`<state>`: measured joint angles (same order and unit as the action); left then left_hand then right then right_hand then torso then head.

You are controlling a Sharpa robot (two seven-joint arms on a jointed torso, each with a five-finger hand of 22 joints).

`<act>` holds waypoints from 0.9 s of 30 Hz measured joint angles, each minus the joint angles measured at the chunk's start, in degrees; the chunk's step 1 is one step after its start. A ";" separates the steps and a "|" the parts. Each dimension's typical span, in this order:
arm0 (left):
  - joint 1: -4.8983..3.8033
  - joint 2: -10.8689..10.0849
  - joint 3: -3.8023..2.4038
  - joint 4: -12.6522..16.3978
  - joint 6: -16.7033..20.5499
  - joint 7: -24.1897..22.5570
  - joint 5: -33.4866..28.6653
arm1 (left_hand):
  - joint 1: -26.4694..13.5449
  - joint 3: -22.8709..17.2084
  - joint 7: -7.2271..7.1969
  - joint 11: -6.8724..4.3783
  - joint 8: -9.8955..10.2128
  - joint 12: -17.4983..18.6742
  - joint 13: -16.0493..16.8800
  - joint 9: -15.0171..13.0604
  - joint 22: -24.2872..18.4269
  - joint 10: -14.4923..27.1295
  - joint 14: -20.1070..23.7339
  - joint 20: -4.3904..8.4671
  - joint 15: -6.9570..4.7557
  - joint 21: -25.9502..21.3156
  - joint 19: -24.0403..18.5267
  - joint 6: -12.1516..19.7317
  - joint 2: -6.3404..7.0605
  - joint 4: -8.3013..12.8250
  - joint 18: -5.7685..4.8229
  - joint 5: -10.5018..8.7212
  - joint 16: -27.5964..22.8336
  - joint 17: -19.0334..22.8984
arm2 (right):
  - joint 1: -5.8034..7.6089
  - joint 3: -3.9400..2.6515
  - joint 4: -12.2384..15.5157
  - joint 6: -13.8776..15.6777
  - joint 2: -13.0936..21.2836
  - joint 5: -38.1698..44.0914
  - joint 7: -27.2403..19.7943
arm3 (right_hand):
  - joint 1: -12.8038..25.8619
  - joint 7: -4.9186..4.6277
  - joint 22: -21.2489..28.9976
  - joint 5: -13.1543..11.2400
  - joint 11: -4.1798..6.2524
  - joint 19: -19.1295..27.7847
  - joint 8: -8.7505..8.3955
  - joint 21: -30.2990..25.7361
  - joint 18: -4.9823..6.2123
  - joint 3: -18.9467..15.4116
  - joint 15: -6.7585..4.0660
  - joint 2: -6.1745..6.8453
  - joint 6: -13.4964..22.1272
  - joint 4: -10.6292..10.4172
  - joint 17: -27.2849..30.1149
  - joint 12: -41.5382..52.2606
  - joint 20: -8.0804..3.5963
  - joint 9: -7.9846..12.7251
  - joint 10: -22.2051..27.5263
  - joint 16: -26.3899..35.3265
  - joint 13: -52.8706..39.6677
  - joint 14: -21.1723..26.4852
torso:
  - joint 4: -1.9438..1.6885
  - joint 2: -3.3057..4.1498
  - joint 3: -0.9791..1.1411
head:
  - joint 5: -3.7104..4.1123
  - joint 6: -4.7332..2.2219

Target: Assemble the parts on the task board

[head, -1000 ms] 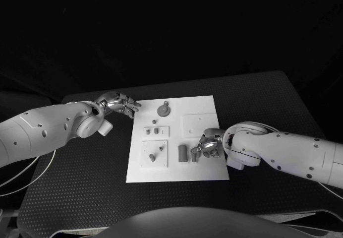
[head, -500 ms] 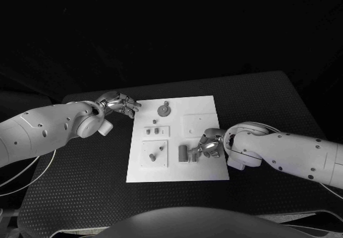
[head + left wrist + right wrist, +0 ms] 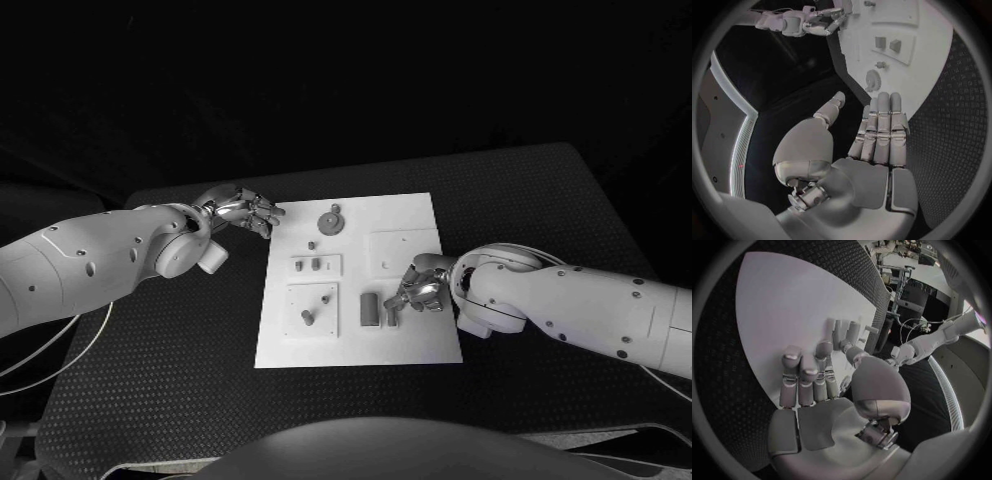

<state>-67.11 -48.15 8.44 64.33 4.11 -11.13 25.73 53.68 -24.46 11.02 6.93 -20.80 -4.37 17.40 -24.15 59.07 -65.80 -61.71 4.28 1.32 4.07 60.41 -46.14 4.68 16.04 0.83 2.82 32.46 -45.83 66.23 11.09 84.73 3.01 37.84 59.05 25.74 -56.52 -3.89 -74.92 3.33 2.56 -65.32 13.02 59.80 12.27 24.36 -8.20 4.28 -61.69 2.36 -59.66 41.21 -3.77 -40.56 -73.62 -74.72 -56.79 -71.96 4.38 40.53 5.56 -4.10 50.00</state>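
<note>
The white task board [image 3: 411, 215] lies in the middle of the table. On it are a round grey part [image 3: 332, 221], two small pegs [image 3: 306, 266], a single peg [image 3: 307, 317] and two upright grey blocks [image 3: 369, 308]. My right hand [image 3: 421, 287] hovers over the board's right half, just beside the blocks, with fingers bent and the thumb close to them [image 3: 826, 365]; the blocks [image 3: 842, 331] stand just past its fingertips. Whether it pinches anything is unclear. My left hand [image 3: 245, 211] rests off the board's far left corner, fingers straight and empty [image 3: 879, 130], with the round part [image 3: 872, 80] beyond them.
Black textured table mat [image 3: 159, 350] surrounds the board on all sides. A raised square plate [image 3: 404, 248] sits on the board's right side, close to my right hand. A cable [image 3: 58, 345] trails off the table's left edge.
My right hand has crept a little toward the far side of the board, away from the upright blocks. The left hand and the parts have stayed put.
</note>
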 measured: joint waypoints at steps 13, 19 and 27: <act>0.00 0.00 0.00 0.00 -0.01 0.10 0.00 | 0.00 0.00 0.00 0.00 0.00 0.00 0.00 0.01 0.00 0.00 0.00 0.00 0.00 0.00 0.00 0.00 0.00 0.00 0.00 0.00 -0.11 -0.05 | 0.03 -0.02 -1.45 -0.06 -0.88 0.24 -0.47 | 0.65 0.13 0.00 -0.28 0.00 -0.32 0.71 0.00 0.08 0.08 0.03 -3.35 -0.64 5.26 0.08 0.00 0.29 0.55 -0.42 0.00 0.33 -0.24 | -0.04 0.00 -0.02 | 0.01 0.00; 0.00 -0.02 0.00 0.03 -0.02 0.17 0.00 | 0.00 0.00 0.00 0.00 0.00 0.00 0.04 0.05 0.00 0.00 0.00 0.00 0.00 0.00 0.00 0.00 0.00 0.00 0.00 0.00 -0.11 -0.05 | 0.05 -0.06 -1.64 -0.27 -0.89 0.24 -0.86 | 1.40 -0.03 0.00 -0.52 0.00 -0.10 0.60 0.00 0.09 0.83 0.11 -5.17 -0.99 7.98 0.14 0.00 0.51 0.82 -0.41 0.01 0.44 -0.32 | -0.04 0.00 -0.03 | -0.05 0.00; 0.00 -0.03 0.00 0.03 -0.04 0.26 0.00 | 0.00 0.00 0.00 0.00 0.00 0.00 0.04 0.05 0.00 0.00 0.00 0.00 0.00 0.00 0.00 0.00 0.00 0.00 0.00 0.00 -0.11 -0.04 | 0.10 -0.11 -1.87 -0.67 -0.85 0.22 -1.47 | 0.56 0.10 0.00 0.21 0.00 -0.09 0.14 0.22 0.18 2.45 0.22 -9.58 -1.34 12.54 0.19 0.00 0.93 1.10 -0.82 0.01 0.65 -0.41 | -0.04 0.00 -0.02 | -0.06 0.00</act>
<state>-67.11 -48.18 8.45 64.35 4.07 -10.88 25.73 53.68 -24.46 11.03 6.93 -20.80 -4.37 17.44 -24.10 59.07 -65.80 -61.71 4.28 1.32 4.07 60.41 -46.14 4.68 16.04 0.83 2.82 32.35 -45.87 66.33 10.98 82.86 2.34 36.99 59.28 24.26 -55.96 -3.79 -74.93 3.54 2.56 -65.41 13.16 60.03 12.45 26.81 -7.98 -5.30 -63.03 14.91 -59.46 41.20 -2.84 -39.46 -74.44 -74.72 -56.14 -72.37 4.35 40.53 5.54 -4.16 50.00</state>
